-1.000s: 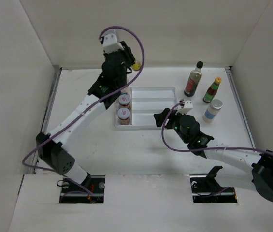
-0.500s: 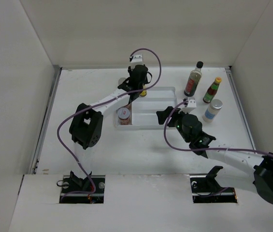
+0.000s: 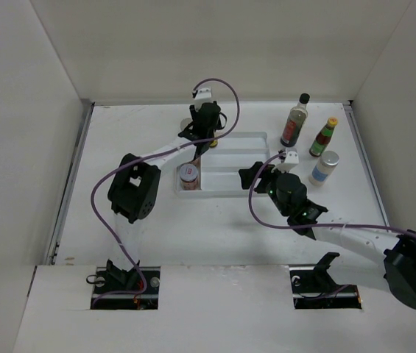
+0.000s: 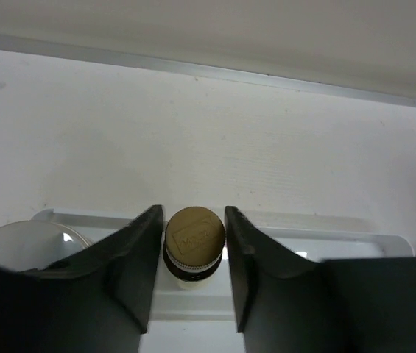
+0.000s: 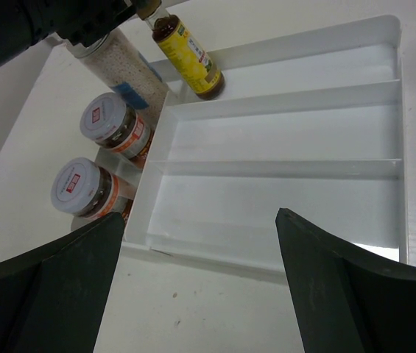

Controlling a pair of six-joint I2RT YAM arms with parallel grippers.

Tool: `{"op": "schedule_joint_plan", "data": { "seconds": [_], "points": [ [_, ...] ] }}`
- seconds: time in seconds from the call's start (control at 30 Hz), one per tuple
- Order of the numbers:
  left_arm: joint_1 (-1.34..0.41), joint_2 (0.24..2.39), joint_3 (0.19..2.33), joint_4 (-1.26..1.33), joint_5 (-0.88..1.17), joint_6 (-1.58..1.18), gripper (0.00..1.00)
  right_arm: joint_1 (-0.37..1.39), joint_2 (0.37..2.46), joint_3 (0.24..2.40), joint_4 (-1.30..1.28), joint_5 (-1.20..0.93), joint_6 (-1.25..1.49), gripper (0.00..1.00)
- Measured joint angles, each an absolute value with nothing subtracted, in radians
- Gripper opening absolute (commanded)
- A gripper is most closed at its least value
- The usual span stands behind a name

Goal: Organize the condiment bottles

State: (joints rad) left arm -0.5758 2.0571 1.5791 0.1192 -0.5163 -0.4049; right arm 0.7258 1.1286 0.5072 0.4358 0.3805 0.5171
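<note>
My left gripper [image 4: 193, 210] is opening around the tan cap of the tiny brown yellow-labelled bottle [image 4: 194, 237]. The bottle stands in the back left corner of the white divided tray [image 5: 288, 95] and also shows in the right wrist view [image 5: 188, 57]. Two red-labelled jars [image 5: 110, 122] [image 5: 82, 188] and a clear shaker [image 5: 124, 68] stand in the tray's left strip. The tall dark bottle [image 3: 294, 123], the green bottle [image 3: 324, 137] and a second shaker [image 3: 324, 168] stand right of the tray. My right gripper [image 5: 200, 215] is open and empty over the tray's front edge.
White walls enclose the table on three sides, with a metal rail [image 4: 266, 75] at the back just behind the tray. My left arm [image 3: 171, 151] crosses the tray's left strip and hides the rear jar in the top view.
My left gripper came down and to the right from high at the back, carrying the tiny brown bottle into the tray's back left corner. The right arm barely moved.
</note>
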Motion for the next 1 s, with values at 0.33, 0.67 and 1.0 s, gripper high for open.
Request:
{"op": "schedule_joint_plan", "data": {
  "seconds": [0.33,0.67,1.0],
  "points": [
    [-0.616,2.018,1.445,0.177,-0.527,-0.402,0.88,0.725,1.126,0.507,0.436,0.389,0.517,0.88],
    [-0.668,1.537,1.165,0.384,-0.559,-0.387,0.75,0.726,1.102,0.493,0.447,0.400,0.510,0.48],
    [-0.772,1.111,0.637,0.585,-0.585,-0.429,0.18,0.669,1.117,0.596,0.333,0.413,0.490,0.35]
  ]
}}
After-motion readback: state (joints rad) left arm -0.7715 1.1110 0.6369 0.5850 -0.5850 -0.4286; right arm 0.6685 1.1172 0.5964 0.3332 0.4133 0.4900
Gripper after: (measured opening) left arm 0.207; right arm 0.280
